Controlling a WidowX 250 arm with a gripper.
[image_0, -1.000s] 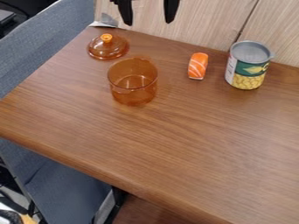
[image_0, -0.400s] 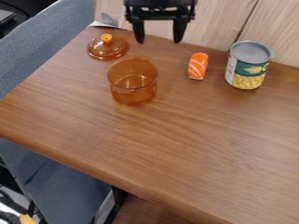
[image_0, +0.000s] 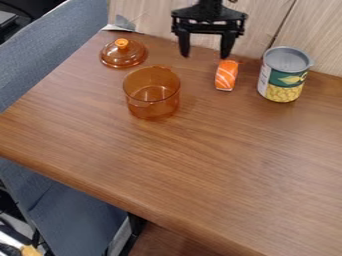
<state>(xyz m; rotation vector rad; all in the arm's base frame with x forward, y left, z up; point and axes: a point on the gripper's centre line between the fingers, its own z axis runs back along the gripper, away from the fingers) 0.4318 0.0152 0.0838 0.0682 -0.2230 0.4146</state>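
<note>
Sushi piece (image_0: 226, 76) lies just on the camera side of the gripper (image_0: 206, 56), offset toward the can (image_0: 284, 75), nearest the can-side fingertip. Its long axis runs roughly across the line between the jaws, which are spread apart, grasping nothing.

- Salmon sushi piece (image_0: 226, 76): orange with white stripes, pale underside edge visible.
- Condition: appears whole.
- Pose: flat, orange side up.
- Location: on wooden table (image_0: 194, 165), just left of can (image_0: 283, 75).

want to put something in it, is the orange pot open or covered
open: the pot has its lid off, resting beside it
</note>
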